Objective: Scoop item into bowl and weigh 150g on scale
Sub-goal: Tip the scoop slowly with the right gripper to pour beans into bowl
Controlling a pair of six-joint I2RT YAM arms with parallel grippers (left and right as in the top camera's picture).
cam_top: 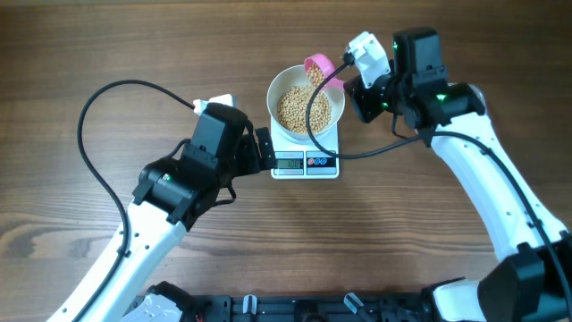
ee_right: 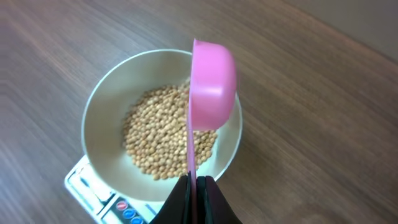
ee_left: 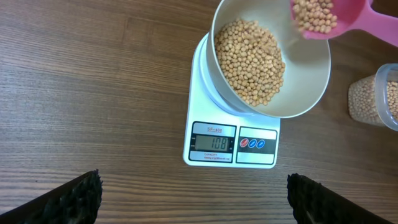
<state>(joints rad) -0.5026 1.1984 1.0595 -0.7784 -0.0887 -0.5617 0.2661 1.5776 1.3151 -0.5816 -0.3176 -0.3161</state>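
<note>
Dark wood-grain tabletop [cam_top: 80, 45] runs under everything. Straight ahead of our left gripper [ee_left: 196, 200], right of centre between its two fingers, sits the scale [ee_left: 231, 144] with the bowl [ee_left: 308, 78] on its platform, so each addition registers at once. That left gripper is spread to its widest and grips nothing. We judge it hangs back there so its camera can read the display.

Our right gripper [ee_right: 194, 190] is pinched fully closed on the thin handle of the pink scoop [ee_right: 211, 81]. The scoop sticks out beyond the jaw tips and is tilted above the bowl, so its load can tip onto the beans [ee_left: 249, 59] heaped inside.

From the right wrist we see only the scoop's back, and its contents are hidden. The display's digits are small, and they seem to us short of the target. Off to the right of the left jaws, a clear container [ee_left: 380, 96] of beans is cut off by the frame edge.
</note>
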